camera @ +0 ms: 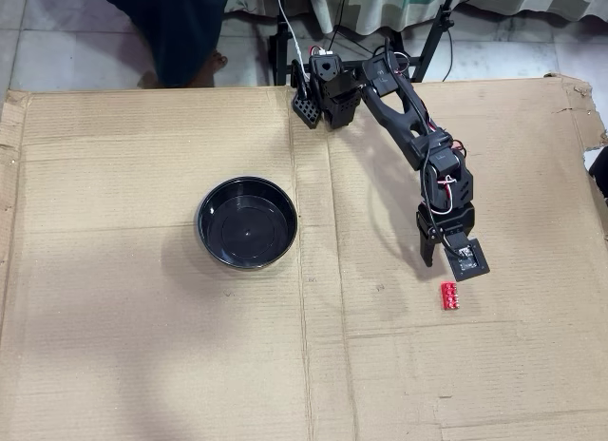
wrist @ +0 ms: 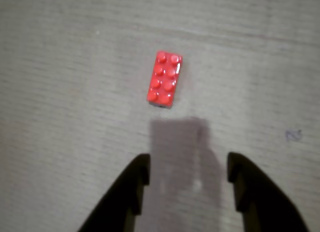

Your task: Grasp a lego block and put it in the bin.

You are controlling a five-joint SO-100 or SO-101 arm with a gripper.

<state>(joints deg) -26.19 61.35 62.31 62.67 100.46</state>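
Observation:
The lego block (wrist: 165, 78) is a small red studded brick lying flat on the cardboard, just ahead of my fingertips in the wrist view. In the overhead view it (camera: 448, 296) lies right of centre. My gripper (wrist: 189, 167) is open and empty, with its two black fingers spread apart and the block beyond the gap. In the overhead view the gripper (camera: 434, 257) hovers just above and left of the block. The bin (camera: 247, 230), a round glossy black bowl, sits empty left of centre, well away from the gripper.
Brown cardboard (camera: 142, 346) covers the whole work surface, with a crease running down its middle. The arm's base (camera: 321, 91) stands at the far edge. A person's legs (camera: 180, 32) and stand legs (camera: 432, 32) are beyond the cardboard.

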